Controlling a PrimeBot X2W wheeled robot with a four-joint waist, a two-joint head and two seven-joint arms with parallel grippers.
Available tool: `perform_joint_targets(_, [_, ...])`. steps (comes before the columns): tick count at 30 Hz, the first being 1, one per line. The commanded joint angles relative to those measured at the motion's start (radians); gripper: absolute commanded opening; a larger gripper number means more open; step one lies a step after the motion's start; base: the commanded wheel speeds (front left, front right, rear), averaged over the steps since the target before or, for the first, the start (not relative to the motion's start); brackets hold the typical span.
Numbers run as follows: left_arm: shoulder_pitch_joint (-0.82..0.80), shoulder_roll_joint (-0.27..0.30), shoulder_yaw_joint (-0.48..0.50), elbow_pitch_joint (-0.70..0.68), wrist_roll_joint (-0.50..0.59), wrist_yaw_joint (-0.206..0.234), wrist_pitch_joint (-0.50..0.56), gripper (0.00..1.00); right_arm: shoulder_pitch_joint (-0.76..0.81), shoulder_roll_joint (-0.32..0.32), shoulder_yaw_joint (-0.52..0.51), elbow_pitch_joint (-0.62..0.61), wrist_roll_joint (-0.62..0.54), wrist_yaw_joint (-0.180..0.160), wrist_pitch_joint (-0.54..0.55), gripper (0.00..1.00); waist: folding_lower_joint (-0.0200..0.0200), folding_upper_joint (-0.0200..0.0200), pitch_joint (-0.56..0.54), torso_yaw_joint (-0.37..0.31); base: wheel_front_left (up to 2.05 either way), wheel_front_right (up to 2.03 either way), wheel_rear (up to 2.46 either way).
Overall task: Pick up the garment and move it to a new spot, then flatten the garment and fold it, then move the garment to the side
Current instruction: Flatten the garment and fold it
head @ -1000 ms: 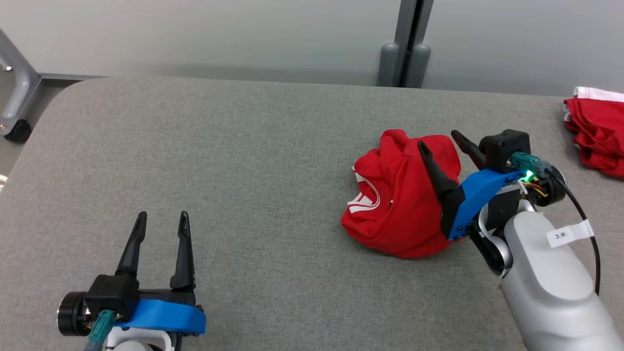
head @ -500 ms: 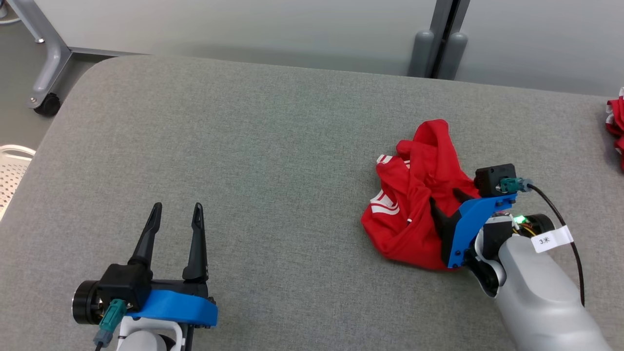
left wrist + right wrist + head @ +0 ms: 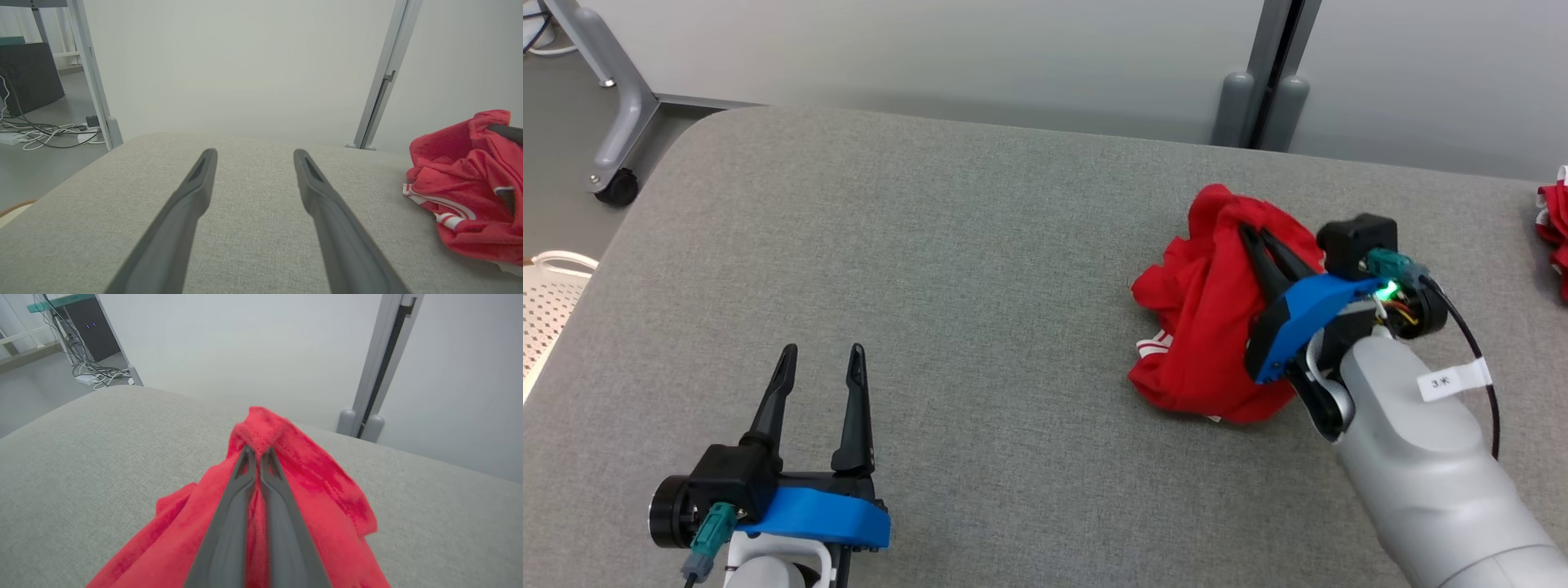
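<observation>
The garment (image 3: 1209, 318) is a crumpled red piece with white stripes, lying on the right part of the grey padded table (image 3: 980, 269). My right gripper (image 3: 1252, 237) is shut on a fold at its top, lifting that fold while the rest trails on the table. In the right wrist view the two fingers (image 3: 229, 522) press together with the garment (image 3: 314, 486) pinched at my right gripper (image 3: 258, 451) tips. My left gripper (image 3: 821, 355) stands open at the lower left, well away from the cloth. The left wrist view shows my left gripper (image 3: 253, 153) open over bare table and the garment (image 3: 470, 188) at the right edge.
Another red and white cloth (image 3: 1553, 229) lies at the table's far right edge. A grey post (image 3: 1254, 98) stands behind the table. A metal frame leg with a castor (image 3: 614, 184) stands on the floor at the upper left, with a white perforated basket (image 3: 547, 294) below it.
My right gripper has closed on the garment's top fold and raised it, bunching the cloth. The head camera shifted between frames. The left gripper stays open and still.
</observation>
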Motion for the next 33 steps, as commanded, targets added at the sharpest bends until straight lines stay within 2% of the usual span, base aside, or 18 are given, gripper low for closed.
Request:
perform_joint_targets(1, [-0.001,-0.001,0.006,-0.003,-0.003,0.002,-0.004,1.0,-0.035,0.015,0.012,-0.009,-0.002,0.0,-0.018,0.0,0.0,-0.0001,-0.003,0.002,0.0,0.0,0.0])
perform_joint_targets(10, [-0.014,-0.002,0.011,-0.002,-0.017,0.003,-0.004,1.0,-0.182,0.078,0.151,-0.096,0.067,0.0,-0.078,0.0,0.0,-0.0001,-0.017,0.057,0.0,0.0,0.0])
perform_joint_targets(14, [-0.008,-0.001,0.013,0.002,-0.024,0.005,-0.004,1.0,-0.239,0.079,0.274,-0.189,0.193,0.0,-0.083,0.0,0.0,-0.0001,-0.024,0.088,0.0,0.0,0.0])
perform_joint_targets(21, [-0.006,-0.001,0.016,0.006,-0.026,0.001,-0.004,1.0,-0.38,0.078,0.411,-0.271,0.36,0.0,-0.089,0.0,0.0,-0.0001,-0.028,0.121,0.0,0.0,0.0])
perform_joint_targets(27, [-0.003,-0.001,0.017,0.002,-0.028,0.005,-0.004,1.0,-0.447,0.078,0.406,-0.294,0.43,0.0,-0.089,0.0,0.0,-0.0001,-0.032,0.129,0.0,0.0,0.0])
perform_joint_targets(33, [0.017,-0.002,0.018,-0.012,-0.035,0.019,-0.004,1.0,-0.34,0.077,0.349,-0.228,0.403,0.0,-0.089,0.0,0.0,-0.0001,-0.028,0.096,0.0,0.0,0.0])
